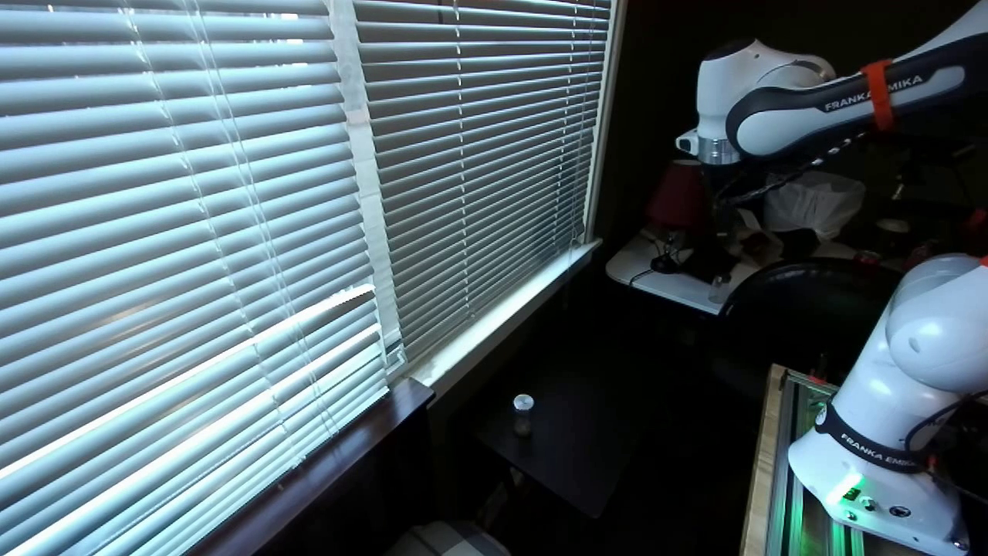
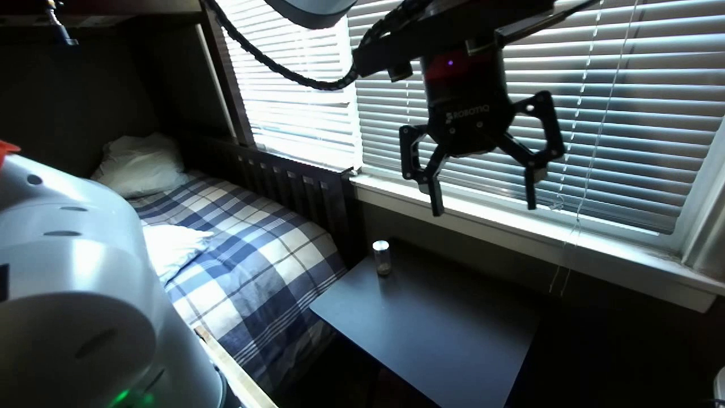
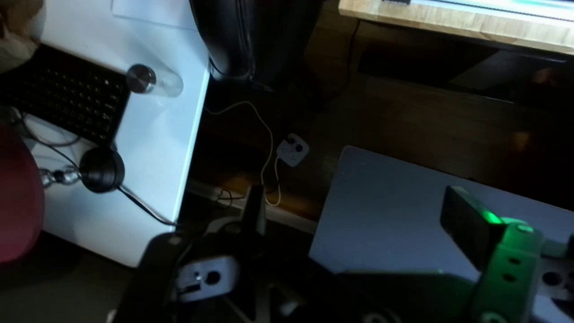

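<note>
1. Nearest in the wrist view, dark fingers point(image 3: 468, 224) stand wide apart: one reaches in toward seven o'clock, its partner toward four, the latter tinged green.
2. In an exterior view they hang pointing to six o'clock, higher than the dark tabletop point(image 2: 430, 328), with window blinds point(image 2: 651, 113) behind them.
3. On that tabletop, close to its eleven o'clock edge, a small clear container point(image 2: 383, 262) with a pale lid stands upright. From the fingers it lies toward eight o'clock, well apart from them. It shows in both exterior views; its contents are too dim to make out.
4. From eight to nine o'clock in an exterior view, the white arm point(image 2: 73, 249) looms large.
5. At ten o'clock from the dark tabletop is a bed point(image 2: 255, 238) with a plaid cover; a pale pillow point(image 2: 141, 167) lies toward its ten o'clock end.
6. At nine o'clock in the wrist view, a white tabletop point(image 3: 157, 148) carries a keyboard point(image 3: 67, 94), a clear bottle point(image 3: 157, 83) with a metal cap and a red-shaded lamp point(image 3: 18, 193).
7. Near the middle of the wrist view, a white power strip point(image 3: 293, 150) lies on the floor point(image 3: 417, 121).
</note>
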### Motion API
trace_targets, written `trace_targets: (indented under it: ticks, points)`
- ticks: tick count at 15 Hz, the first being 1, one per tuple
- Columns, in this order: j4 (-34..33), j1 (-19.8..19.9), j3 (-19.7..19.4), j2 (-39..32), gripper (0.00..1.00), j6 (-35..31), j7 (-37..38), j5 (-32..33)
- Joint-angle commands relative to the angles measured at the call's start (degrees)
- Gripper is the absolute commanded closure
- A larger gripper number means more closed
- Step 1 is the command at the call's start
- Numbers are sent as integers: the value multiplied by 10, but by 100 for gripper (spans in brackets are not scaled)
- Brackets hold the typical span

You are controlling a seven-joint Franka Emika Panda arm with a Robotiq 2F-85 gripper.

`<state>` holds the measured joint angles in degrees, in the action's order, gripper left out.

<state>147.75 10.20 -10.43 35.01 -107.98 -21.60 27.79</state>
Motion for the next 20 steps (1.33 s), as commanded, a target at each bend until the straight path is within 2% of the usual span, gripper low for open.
trace_targets:
  ticks: [1, 3, 6, 9, 11, 14, 17, 20]
  points:
    - [18, -85, 37, 27, 0, -5, 4, -83]
    - [11, -136, 63, 23, 0, -7, 13, -148]
    - [-1, -200, 105, 11, 0, -55, 53, -240]
    - [-30, -240, 161, -12, 0, -100, 110, -293]
    - [-56, -257, 200, -30, 0, -146, 149, -302]
    - [-101, -265, 260, -66, 0, -219, 202, -277]
    - [-148, -271, 302, -97, 0, -305, 227, -263]
    - [-202, -260, 339, -132, 0, -380, 266, -238]
